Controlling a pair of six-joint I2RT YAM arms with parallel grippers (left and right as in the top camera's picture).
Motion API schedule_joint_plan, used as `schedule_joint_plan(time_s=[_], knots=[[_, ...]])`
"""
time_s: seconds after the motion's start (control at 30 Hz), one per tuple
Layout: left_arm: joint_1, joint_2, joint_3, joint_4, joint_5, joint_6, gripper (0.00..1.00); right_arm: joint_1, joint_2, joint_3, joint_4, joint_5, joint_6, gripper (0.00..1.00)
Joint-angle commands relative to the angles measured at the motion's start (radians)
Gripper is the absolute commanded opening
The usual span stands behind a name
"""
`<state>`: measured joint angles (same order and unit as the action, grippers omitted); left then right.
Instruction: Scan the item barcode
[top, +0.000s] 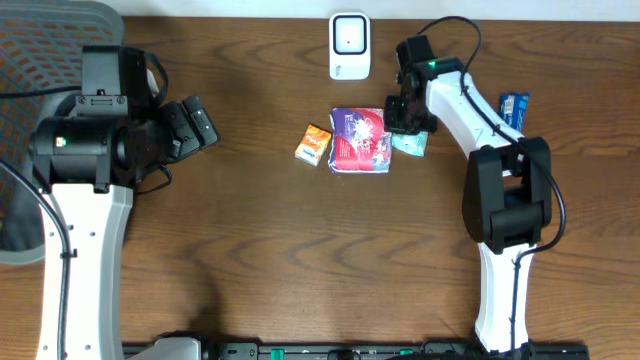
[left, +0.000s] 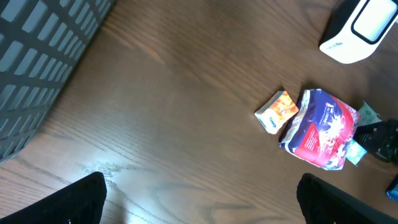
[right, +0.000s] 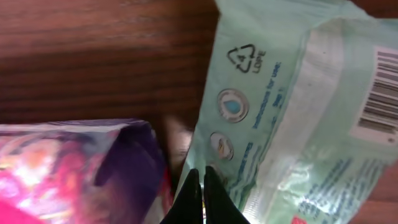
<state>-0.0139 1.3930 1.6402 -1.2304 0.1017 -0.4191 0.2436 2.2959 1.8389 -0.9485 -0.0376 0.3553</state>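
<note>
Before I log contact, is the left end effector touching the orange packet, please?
Apart: overhead view shows bare table between left end effector and orange packet.

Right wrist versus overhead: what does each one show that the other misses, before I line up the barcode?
Only the right wrist: the barcode on the green packet, at the picture's right, the recycling mark, and the right gripper shut at the packet's lower edge; whether it pinches the packet is unclear. Only the overhead: the white scanner at the top, the orange packet and the blue item. Both: the green packet and the purple packet beside it.
</note>
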Motion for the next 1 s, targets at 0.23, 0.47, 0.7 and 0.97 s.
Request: schedule_joint_plan(time_s=[0.23, 0.47, 0.7, 0.97], knots=[[0.004, -0.002, 0.000, -0.003, -0.006, 0.003, 0.98, -0.042, 0.000, -0.018, -0.061, 0.146, 0.037, 0.01], [0.004, -0.002, 0.000, -0.003, -0.006, 0.003, 0.98, -0.080, 0.000, -0.018, -0.094, 0.171, 0.017, 0.01], [0.004, -0.002, 0.000, -0.003, -0.006, 0.003, 0.98, -0.093, -0.002, 0.108, -0.222, 0.204, -0.020, 0.04], [0.004, -0.002, 0.000, -0.003, -0.006, 0.003, 0.98, -0.083, -0.001, 0.259, -0.348, -0.164, -0.217, 0.54]])
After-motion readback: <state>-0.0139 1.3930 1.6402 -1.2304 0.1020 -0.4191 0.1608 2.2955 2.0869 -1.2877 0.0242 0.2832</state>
